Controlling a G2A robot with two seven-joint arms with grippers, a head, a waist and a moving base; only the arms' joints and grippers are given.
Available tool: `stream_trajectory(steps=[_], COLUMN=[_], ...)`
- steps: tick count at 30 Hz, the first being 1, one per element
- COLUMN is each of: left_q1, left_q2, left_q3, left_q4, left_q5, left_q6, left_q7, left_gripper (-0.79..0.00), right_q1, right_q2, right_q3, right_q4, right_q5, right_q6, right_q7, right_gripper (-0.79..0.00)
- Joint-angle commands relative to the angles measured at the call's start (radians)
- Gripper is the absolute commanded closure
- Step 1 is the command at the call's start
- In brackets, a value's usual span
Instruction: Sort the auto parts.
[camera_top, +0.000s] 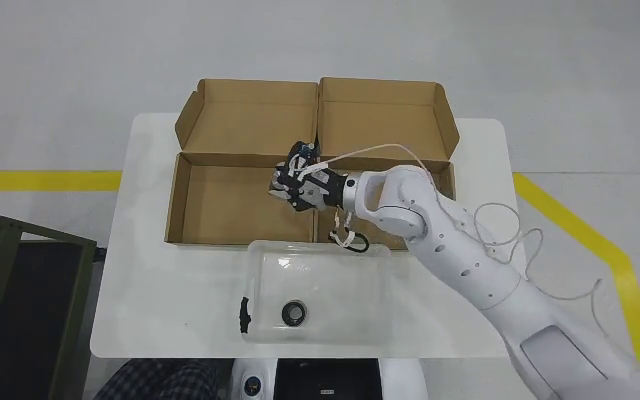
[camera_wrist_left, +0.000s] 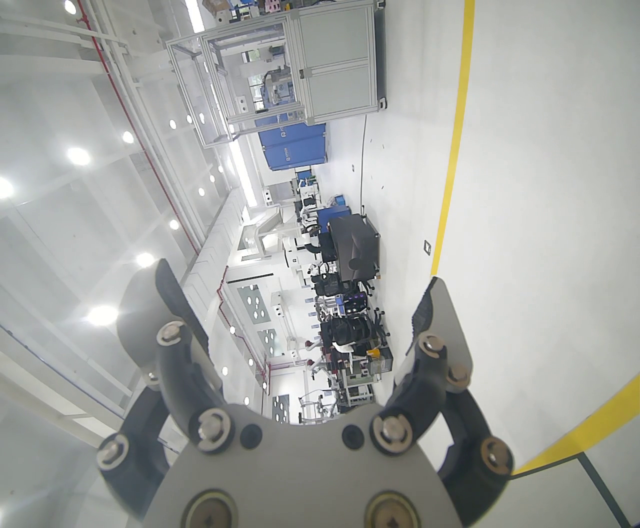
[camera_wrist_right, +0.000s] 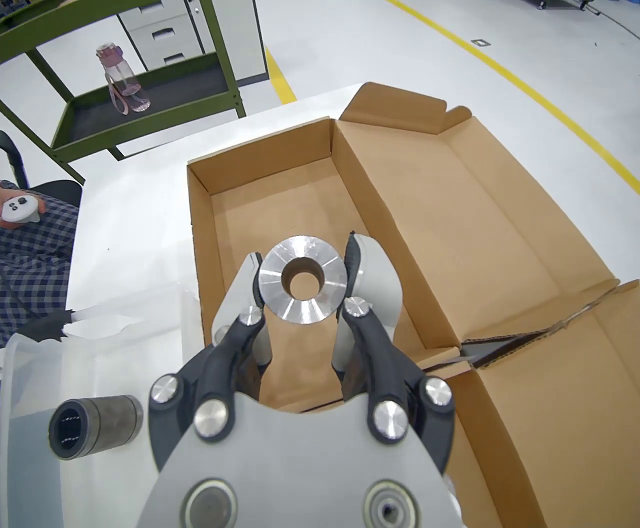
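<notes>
The white table (camera_top: 150, 300) bears two open cardboard boxes; my right gripper (camera_wrist_right: 302, 274) hangs over the left box (camera_wrist_right: 300, 200), clamped on a silver ring (camera_wrist_right: 305, 309); the clear bin (camera_top: 340, 290) beside holds a dark cylinder (camera_wrist_right: 95, 425); my left gripper (camera_wrist_left: 299, 277) is spread wide.

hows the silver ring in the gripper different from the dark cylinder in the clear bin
The silver ring is bright, flat and short; the dark cylinder is dull grey-black and longer, like a sleeve. The ring is clamped in the right gripper above the cardboard box; the cylinder stands loose on its end in the clear bin. Both are round, metal-looking parts with a hole through the middle.
</notes>
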Motion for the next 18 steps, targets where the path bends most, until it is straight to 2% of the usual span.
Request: stream_trajectory(steps=[1, 18], left_q1=[0.000, 0.000], left_q2=[0.000, 0.000], left_q3=[0.000, 0.000], left_q4=[0.000, 0.000], left_q5=[0.000, 0.000], left_q6=[0.000, 0.000], left_q7=[0.000, 0.000], left_gripper=[-0.785, -0.785], right_q1=[0.018, 0.139], right_q2=[-0.011, -0.112], right_q3=[-0.016, -0.131], right_q4=[0.021, 0.232], right_q5=[-0.003, -0.046], right_q6=[0.012, 0.085], right_q7=[0.011, 0.064], right_gripper=[0.000, 0.000])
